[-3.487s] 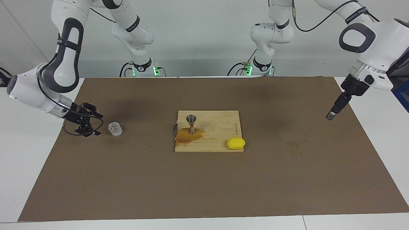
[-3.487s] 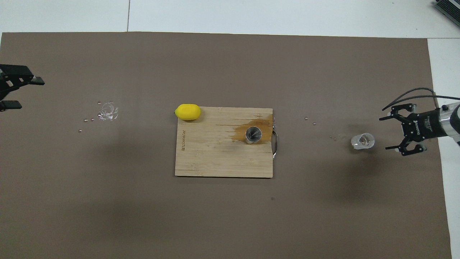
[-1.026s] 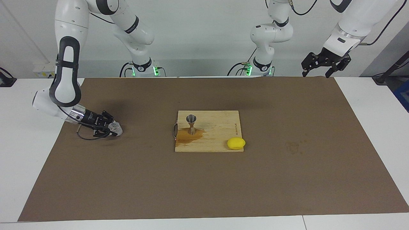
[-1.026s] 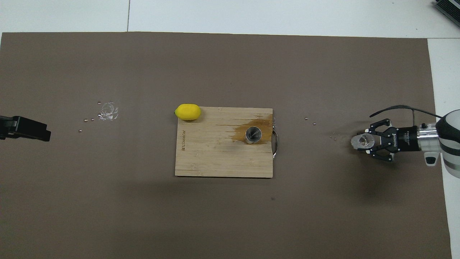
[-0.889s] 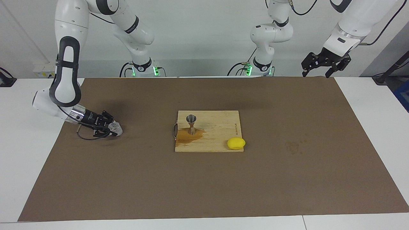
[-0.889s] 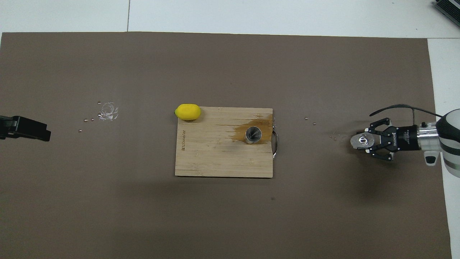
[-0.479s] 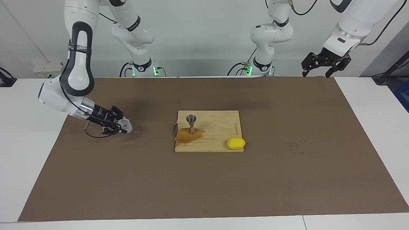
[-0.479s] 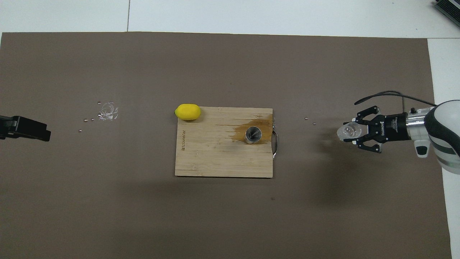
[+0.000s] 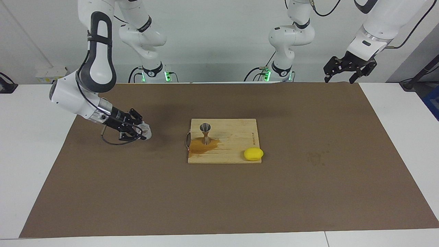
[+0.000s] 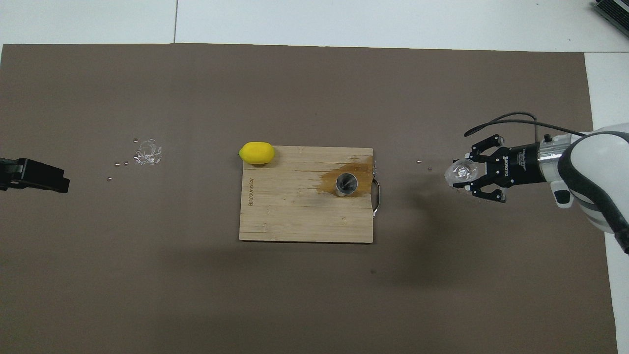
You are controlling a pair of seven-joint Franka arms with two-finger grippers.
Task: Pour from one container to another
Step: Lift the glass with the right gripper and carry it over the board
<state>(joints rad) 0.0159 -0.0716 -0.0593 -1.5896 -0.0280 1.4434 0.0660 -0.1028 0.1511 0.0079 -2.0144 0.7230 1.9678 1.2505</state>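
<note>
Covering white table [image 9: 394, 103]: brown mat [image 9: 308, 192]; right end effector [image 9: 143, 131] pinching glass cup [image 9: 146, 130].

Two glossy white arms with black joint bands and black oval insets, green lights glowing at both bases, each ending in a black skeletal linkage gripper, a thin black cable looping off the right gripper [image 9: 139, 129] at six o'clock.

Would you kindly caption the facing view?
Right tool carries glass cup toward jigger on cutting board.
</note>
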